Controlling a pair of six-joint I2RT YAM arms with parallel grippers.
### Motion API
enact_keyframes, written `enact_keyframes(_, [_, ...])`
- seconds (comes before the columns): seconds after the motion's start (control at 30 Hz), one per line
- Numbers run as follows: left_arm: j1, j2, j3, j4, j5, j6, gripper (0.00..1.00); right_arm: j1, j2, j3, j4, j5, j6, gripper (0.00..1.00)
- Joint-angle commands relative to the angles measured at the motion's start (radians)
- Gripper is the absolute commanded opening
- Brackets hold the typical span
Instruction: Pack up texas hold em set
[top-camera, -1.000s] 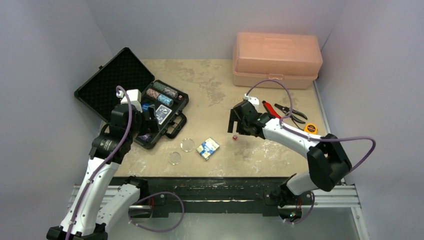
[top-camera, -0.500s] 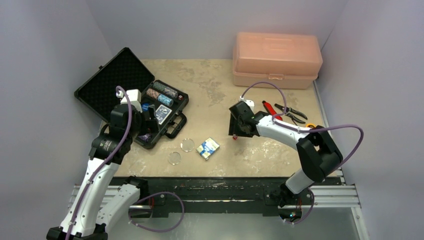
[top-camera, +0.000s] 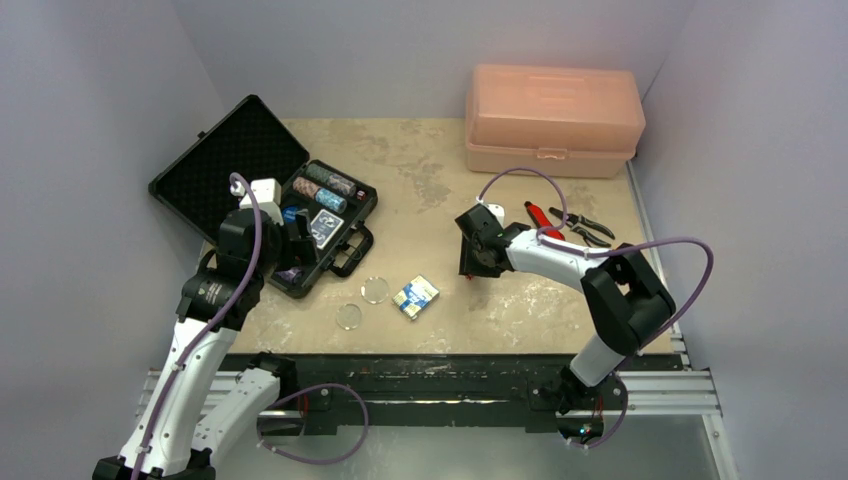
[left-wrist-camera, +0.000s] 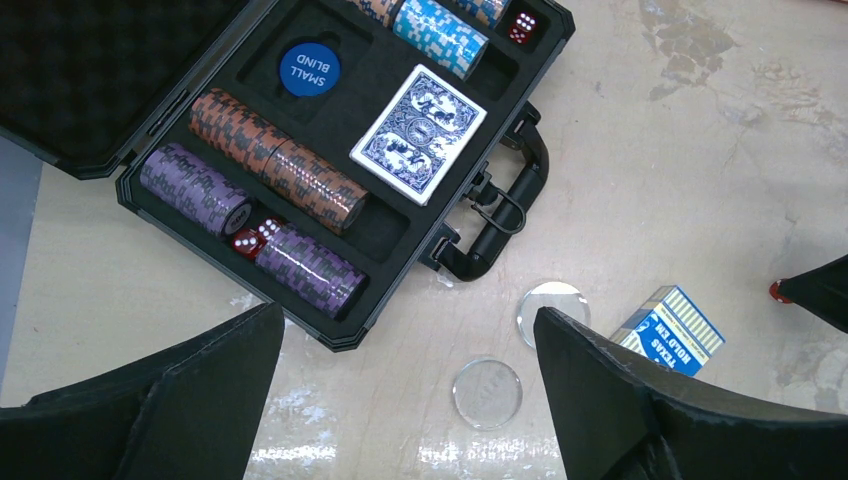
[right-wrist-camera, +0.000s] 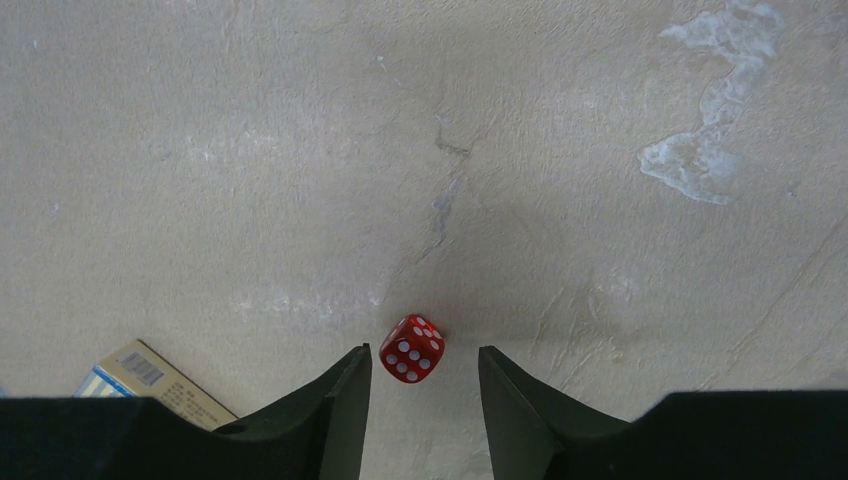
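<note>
From above, right jaws hide the red die (right-wrist-camera: 411, 349); wrist views partly hide the card box (right-wrist-camera: 150, 385).

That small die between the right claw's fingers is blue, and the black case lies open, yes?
No, the die is red, as the right wrist view shows. It does lie between the fingertips of the right gripper, and the black case is open.

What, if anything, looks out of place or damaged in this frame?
Nothing looks spilled or damaged. Four pieces lie loose on the table outside the open black case: a red die framed by the open right gripper, a blue card box, and two clear discs near the case.
</note>
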Motion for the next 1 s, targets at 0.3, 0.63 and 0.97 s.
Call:
enact_keyframes(0.3, [-0.004, -0.013, 0.0, 0.038, 0.016, 0.017, 0.96, -0.004, 0.023, 0.038, 0.026, -0.004, 0.0, 0.42])
enact_keyframes(0.63, [-0.004, -0.012, 0.0, 0.04, 0.018, 0.017, 0.96, -0.004, 0.045, 0.042, 0.04, -0.005, -0.005, 0.39])
enact_keyframes(0.97, [-0.004, -0.01, 0.0, 0.04, 0.015, 0.018, 0.96, -0.004, 0.051, 0.045, 0.042, -0.007, -0.014, 0.29])
